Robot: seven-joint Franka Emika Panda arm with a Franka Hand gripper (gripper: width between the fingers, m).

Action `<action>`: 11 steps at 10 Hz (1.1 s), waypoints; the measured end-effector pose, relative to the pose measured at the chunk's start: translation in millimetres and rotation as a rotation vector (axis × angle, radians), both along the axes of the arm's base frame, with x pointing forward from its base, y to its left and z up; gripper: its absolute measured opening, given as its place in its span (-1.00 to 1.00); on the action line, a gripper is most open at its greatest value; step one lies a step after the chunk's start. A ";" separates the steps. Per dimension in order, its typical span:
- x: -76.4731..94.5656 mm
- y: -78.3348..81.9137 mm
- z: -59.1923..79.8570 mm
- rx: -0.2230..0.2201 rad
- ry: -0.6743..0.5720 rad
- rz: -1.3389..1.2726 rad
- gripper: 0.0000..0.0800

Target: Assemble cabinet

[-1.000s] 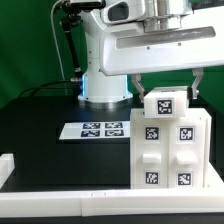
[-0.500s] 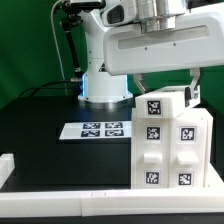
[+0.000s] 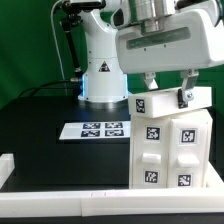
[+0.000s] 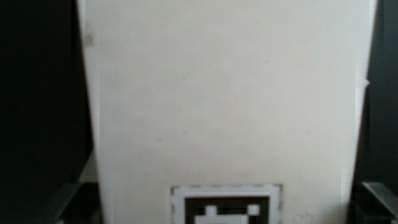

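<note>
The cabinet [image 3: 170, 152] is a white box with tagged drawer blocks in its front, standing at the exterior view's right. A white tagged panel [image 3: 165, 102] lies slightly tilted across its top. My gripper [image 3: 168, 90] reaches down from above and is shut on this panel, with one finger on each side. In the wrist view the panel [image 4: 222, 100] fills the frame. It sits between the dark fingers [image 4: 54, 206] of the gripper [image 4: 215, 203], and one marker tag shows near the fingertips.
The marker board [image 3: 103, 130] lies flat on the black table [image 3: 40, 130], to the left of the cabinet in the exterior view. A white rail [image 3: 45, 206] runs along the table's front edge. The arm's white base [image 3: 103, 82] stands behind.
My gripper has stayed about in place over the cabinet and turned with the panel. The panel now lies wider across the cabinet's top than before.
</note>
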State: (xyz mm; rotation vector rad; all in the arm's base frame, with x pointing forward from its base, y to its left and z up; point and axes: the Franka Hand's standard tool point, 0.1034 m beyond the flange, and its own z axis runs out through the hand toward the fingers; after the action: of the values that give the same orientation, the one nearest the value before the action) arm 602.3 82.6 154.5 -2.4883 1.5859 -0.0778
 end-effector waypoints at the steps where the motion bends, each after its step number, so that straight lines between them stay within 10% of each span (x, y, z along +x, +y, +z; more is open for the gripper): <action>1: -0.1 0.9 -0.1 0.013 0.011 -0.087 0.40; 11: -0.3 8.0 -1.4 0.160 0.108 -0.658 0.63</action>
State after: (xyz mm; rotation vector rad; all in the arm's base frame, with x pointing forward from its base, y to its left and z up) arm 602.0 90.6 153.1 -1.7896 2.2856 0.0910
